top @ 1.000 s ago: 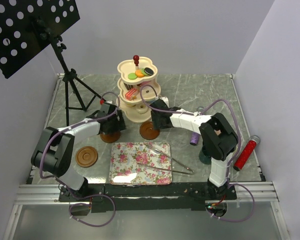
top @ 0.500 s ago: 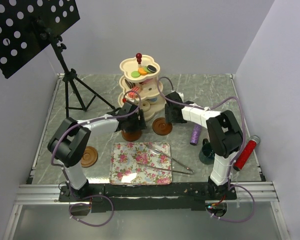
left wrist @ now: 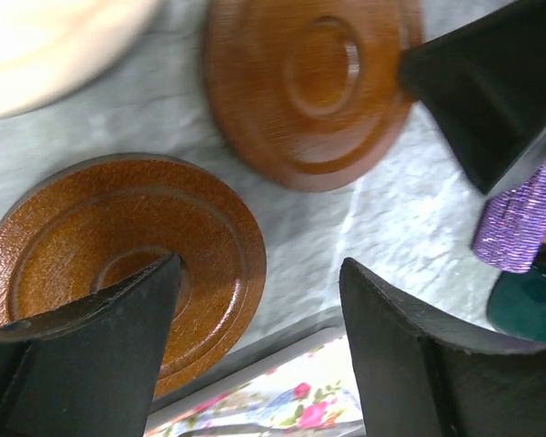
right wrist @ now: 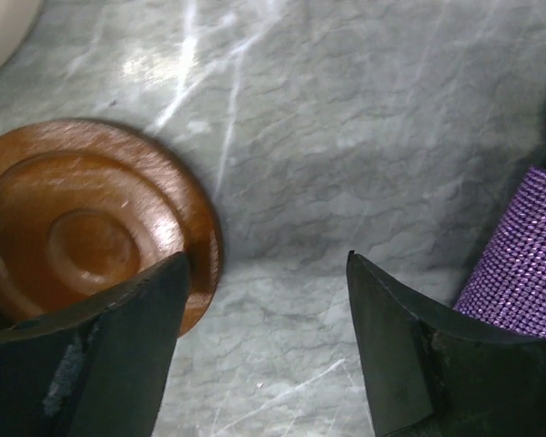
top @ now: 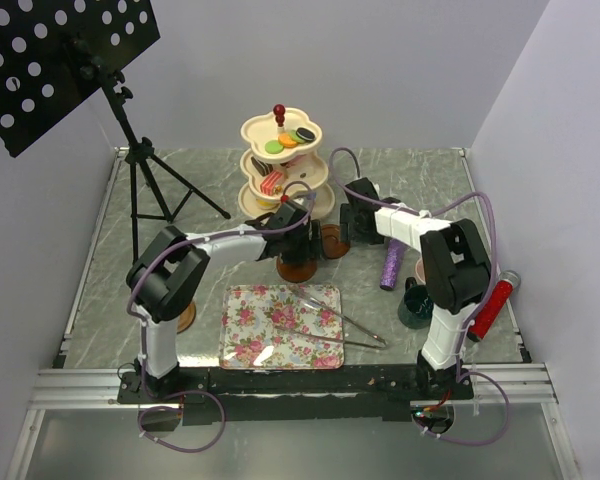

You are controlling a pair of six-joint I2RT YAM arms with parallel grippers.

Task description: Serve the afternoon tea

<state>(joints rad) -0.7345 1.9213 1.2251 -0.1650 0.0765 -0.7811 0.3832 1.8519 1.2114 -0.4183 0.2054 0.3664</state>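
From overhead, both arms reach to the middle of the table [top: 430,180], just below the cream stand [top: 255,130] that carries the macarons [top: 288,141]. The left gripper [top: 298,238] hangs over the lower saucer [top: 298,268], just above the floral tray [top: 280,325]. The right gripper [top: 352,222] sits at the right edge of the upper saucer [top: 330,240], and the two grippers are near each other. A third saucer [top: 185,318] lies at the left, half hidden by the left arm, and a teal mug [top: 415,305] stands lower right, near the purple microphone [top: 390,265]. In the left wrist view your left gripper is released and holds nothing. One finger covers the lower saucer's well at lower left and the other stands over bare marble, so the rim lies in the gap; you cannot tell whether either finger touches it. This looks like a saucer pick-up, so come straight down and close on that rim alone. Avoid drifting toward the upper right, where the other saucer and the right arm's finger are close. In the right wrist view the right gripper is also released and empty. The finger at the frame's left overlaps the upper saucer's edge, and the microphone sits just beside the finger at the right. Before closing, ease it toward the frame's left so the rim sits centred in the gap and clear of the microphone.
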